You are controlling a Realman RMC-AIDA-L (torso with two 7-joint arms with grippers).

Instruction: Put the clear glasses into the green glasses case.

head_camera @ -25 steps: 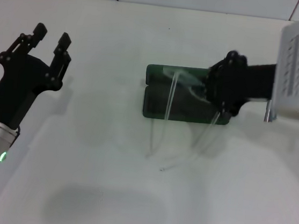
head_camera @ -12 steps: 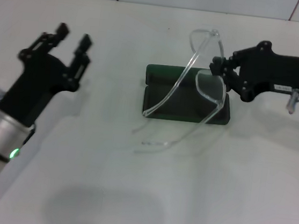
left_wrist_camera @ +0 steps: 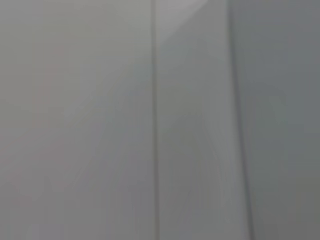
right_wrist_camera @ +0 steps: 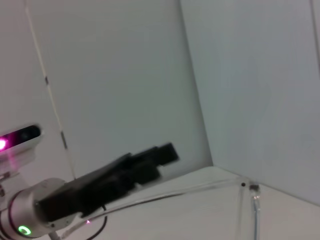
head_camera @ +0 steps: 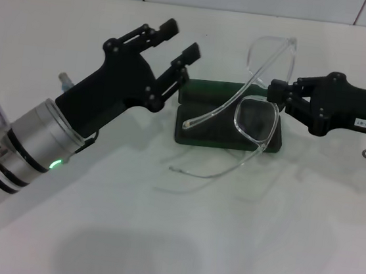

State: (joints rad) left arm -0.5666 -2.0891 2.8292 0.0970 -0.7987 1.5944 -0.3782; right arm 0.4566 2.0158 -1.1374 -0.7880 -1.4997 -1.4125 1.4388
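Right end effector [head_camera: 275,94] pinches the clear glasses [head_camera: 255,115] above the open green glasses case [head_camera: 202,116]; left end effector [head_camera: 178,40], fingers spread, nears the glasses, likely to fold them

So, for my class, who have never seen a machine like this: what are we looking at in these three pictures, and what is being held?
It is a robot with two arms. The head view looks down from its head onto a white table. The right hand is shut on the clear glasses, held above the open green glasses case. The left hand, open, reaches towards the held glasses. The other two pictures come from wrist cameras: the left shows only blank wall, while the right shows the glasses and the left arm.
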